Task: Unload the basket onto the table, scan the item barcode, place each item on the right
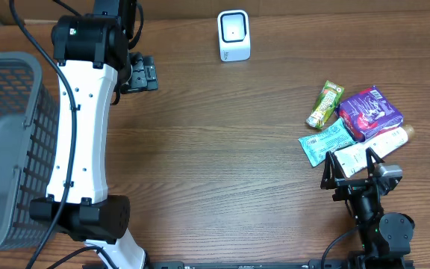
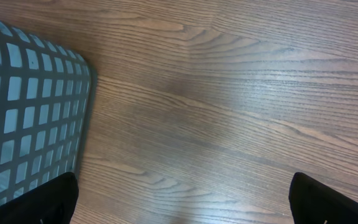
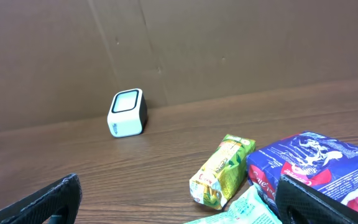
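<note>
1. Table point(image 1: 222, 164): basket point(image 1: 13, 90) fills the left edge. Both grippers wide open, empty. Left gripper point(image 1: 142, 75) is upper left, right gripper point(image 1: 351, 170) lower right, over one end of the tube point(image 1: 383, 143).
2. Items piled at right: purple pack point(image 1: 369, 112), tube, teal pouch point(image 1: 323, 143), green snack point(image 1: 325, 104). Probably light, crinkly, slippery; I'd pinch the tube across its firmer body.
3. Scanner point(image 1: 234, 35) top centre. Right wrist view shows its window; left wrist view sees only basket and table.

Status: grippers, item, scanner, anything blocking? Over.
Left gripper open, empty, near basket. Right gripper open, at white tube; nothing picked. Scanner upright at far edge; green snack and purple pack between it and tube.
</note>
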Tool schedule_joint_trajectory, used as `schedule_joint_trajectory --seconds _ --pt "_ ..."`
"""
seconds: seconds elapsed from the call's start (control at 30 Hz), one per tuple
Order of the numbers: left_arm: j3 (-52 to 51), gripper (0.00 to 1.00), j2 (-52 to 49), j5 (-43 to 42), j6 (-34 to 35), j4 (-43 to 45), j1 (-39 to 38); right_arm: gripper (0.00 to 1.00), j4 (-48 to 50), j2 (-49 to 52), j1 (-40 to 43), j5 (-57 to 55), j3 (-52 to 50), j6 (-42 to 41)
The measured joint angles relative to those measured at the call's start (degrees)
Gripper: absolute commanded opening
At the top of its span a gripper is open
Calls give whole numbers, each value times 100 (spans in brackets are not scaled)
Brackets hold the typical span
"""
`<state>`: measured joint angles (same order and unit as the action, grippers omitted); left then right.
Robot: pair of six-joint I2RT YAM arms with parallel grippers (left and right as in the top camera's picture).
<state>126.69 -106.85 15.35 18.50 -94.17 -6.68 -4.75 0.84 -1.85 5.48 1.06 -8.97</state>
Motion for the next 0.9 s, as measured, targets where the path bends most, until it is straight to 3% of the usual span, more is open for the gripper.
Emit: schedule_joint_trajectory --seconds 0.2,0.4,0.53,0.77,0.9 --pt "-66 100 116 81 -4 273 0 100 2 0 0 2 0 0" --pt "-1054 100 1200 -136 -22 2017 0 100 4 0 0 0 0 2" --pt "-2437 99 2439 -356 -96 3401 0 100 4 0 0 4 0 0" --pt "-5423 99 4395 -1073 -1165 5947 0 100 4 0 4 2 0 0" --pt "-7514 99 5589 -1287 -1574 7938 0 100 9 -4 11 2 0 2"
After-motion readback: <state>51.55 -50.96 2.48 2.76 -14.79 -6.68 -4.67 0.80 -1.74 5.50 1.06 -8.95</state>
